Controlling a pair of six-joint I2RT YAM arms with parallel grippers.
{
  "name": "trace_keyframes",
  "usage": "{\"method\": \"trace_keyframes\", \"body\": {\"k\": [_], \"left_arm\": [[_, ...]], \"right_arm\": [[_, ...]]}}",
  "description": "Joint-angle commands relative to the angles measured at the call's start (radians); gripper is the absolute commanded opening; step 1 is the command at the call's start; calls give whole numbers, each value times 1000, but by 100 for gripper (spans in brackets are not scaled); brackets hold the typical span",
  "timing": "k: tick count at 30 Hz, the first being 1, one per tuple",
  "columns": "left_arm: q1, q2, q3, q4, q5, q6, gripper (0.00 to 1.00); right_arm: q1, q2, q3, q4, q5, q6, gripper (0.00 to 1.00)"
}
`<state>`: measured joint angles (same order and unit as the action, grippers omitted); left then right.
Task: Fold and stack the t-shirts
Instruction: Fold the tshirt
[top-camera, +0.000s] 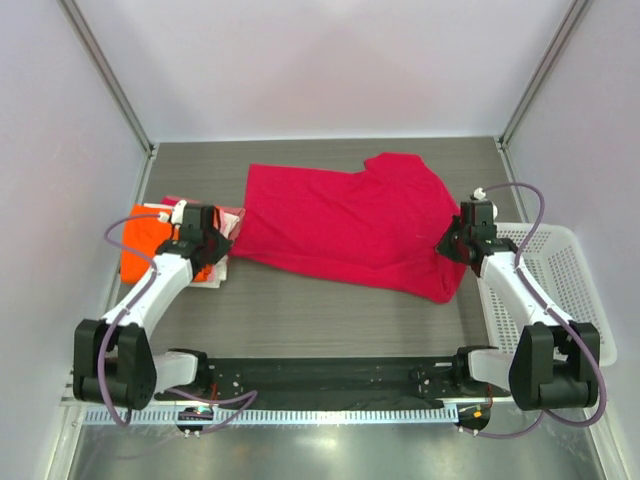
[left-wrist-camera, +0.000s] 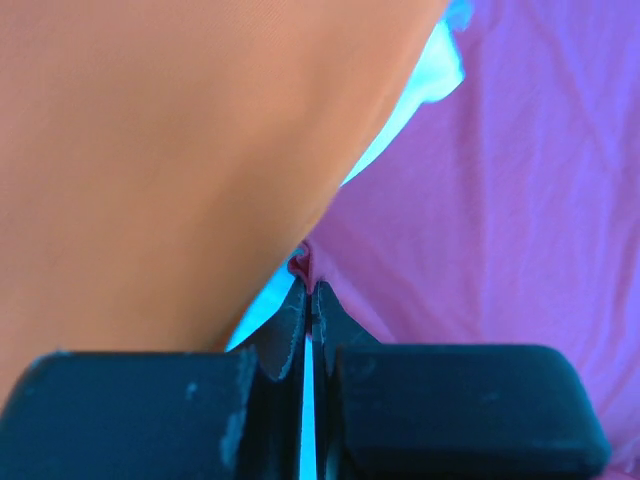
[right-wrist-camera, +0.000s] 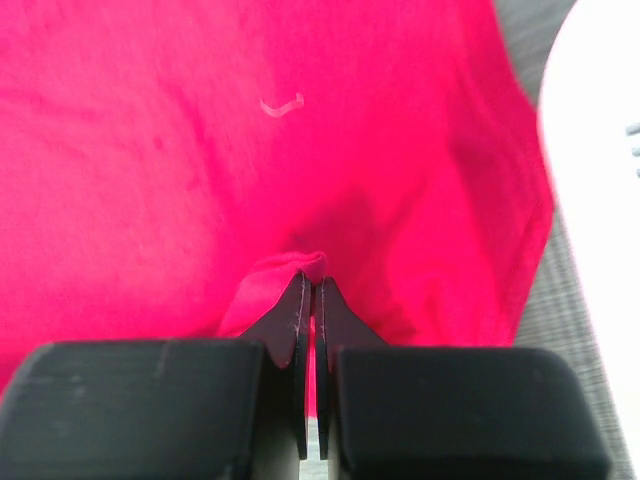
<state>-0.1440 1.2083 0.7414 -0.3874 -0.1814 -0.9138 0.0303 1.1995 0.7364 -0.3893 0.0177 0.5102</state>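
There's the grey desk (top-camera: 300, 300), and sprawled across its middle the red t-shirt (top-camera: 340, 225), plain crimson, opened out flat with only soft ripples. Its long axis runs left to right, dipping a touch toward the near edge on the right. A lobe pokes up at the far right corner, sleeve or shoulder, hard to call from above. Just off its right end sits the white lattice basket (top-camera: 570, 280), against the desk's right edge. Over at the left edge is the orange t-shirt (top-camera: 145, 245), bright and folded into a small block, with the pale t-shirt (top-camera: 212, 276) peeking out along its right side. Now the small stuff: the left gripper (top-camera: 224, 243) is at the red shirt's left corner, jaws clenched on a nip of red cloth. The right gripper (top-camera: 447, 245) is at the right edge, jaws clamped on a raised fold of that same shirt.
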Motion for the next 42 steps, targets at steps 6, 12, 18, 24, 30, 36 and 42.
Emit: {"method": "trace_keyframes", "body": {"k": [6, 12, 18, 24, 30, 36, 42], "left_arm": [[-6, 206, 208, -54, -49, -82, 0], [-14, 347, 335, -71, -47, -80, 0], [-19, 474, 437, -107, -61, -68, 0], [-22, 557, 523, -130, -70, -65, 0], [-23, 600, 578, -137, -85, -74, 0], [-25, 643, 653, -160, -111, -79, 0], [-25, 729, 739, -188, -109, -82, 0]], "right_arm": [[-18, 92, 164, 4, 60, -16, 1], [-51, 155, 245, -8, 67, -21, 1], [-101, 190, 297, -8, 33, -19, 1], [-107, 273, 360, 1, -5, -27, 1], [-107, 328, 408, 15, -47, -25, 1], [-107, 403, 475, 21, -94, -22, 1], [-107, 506, 572, 24, -137, -13, 1]]}}
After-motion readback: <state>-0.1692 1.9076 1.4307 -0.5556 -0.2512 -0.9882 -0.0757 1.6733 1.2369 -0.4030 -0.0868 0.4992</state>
